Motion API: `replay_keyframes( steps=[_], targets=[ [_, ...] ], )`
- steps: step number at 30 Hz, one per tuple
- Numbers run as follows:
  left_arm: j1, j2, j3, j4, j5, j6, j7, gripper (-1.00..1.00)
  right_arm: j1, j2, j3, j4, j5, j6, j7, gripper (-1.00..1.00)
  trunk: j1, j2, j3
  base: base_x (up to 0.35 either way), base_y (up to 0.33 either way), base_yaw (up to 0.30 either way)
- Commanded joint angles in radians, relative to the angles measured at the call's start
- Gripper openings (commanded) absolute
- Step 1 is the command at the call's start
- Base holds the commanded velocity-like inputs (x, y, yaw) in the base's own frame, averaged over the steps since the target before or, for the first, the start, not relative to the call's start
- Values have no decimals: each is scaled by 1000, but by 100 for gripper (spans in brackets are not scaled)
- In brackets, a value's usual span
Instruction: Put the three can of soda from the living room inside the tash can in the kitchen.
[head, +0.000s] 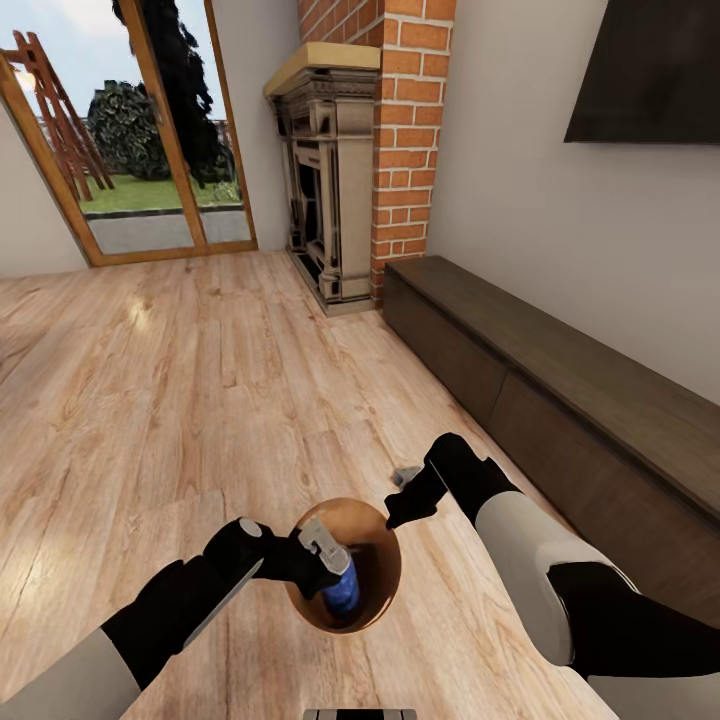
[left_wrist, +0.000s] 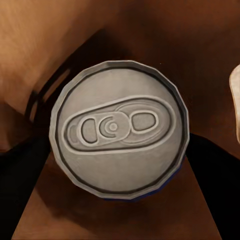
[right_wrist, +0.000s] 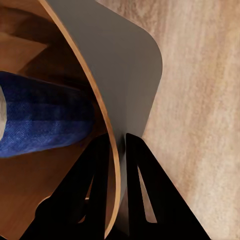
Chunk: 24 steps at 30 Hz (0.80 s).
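One blue soda can (head: 341, 590) shows, hanging inside the mouth of the single brown bin (head: 375, 525), which is held above the wood floor (head: 180, 380). The left gripper (head: 325, 560) is closed on the can near its grey top; its fingers are mostly hidden behind the lid. The right gripper (right_wrist: 117, 165) pinches the bin's rim, one finger inside, one outside. Open floor lies ahead; a low dark cabinet (head: 560, 400) runs along the right wall.

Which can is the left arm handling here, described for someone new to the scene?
Find the brick fireplace, then come down the wood floor to the round brown bin between the robot's arms. The left gripper holds the can inside its mouth: dark blue body, grey pull-tab top.
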Motion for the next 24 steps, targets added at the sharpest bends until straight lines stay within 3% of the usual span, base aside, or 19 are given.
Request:
replay_keyframes(
  steps=[1,7,8,18,24],
  targets=[
    [0,-1,0,6,1,-4,19,-100,0,0,-5,0,-31,13,5,-100,0,0,0,0,0,0],
    [0,-3,-1,11,1,-9,49,-100,0,0,-4,0,-31,13,5,-100,0,0,0,0,0,0],
    [0,-3,-1,11,2,-10,50,100,0,0,-5,0,-31,13,5,-100,0,0,0,0,0,0],
    [0,3,2,-13,7,-16,50,100,0,0,-4,0,-31,13,5,-100,0,0,0,0,0,0],
    [8,25,9,-189,10,-10,42,100,0,-2,-4,1,-30,13,5,-100,0,0,0,0,0,0]
  ],
)
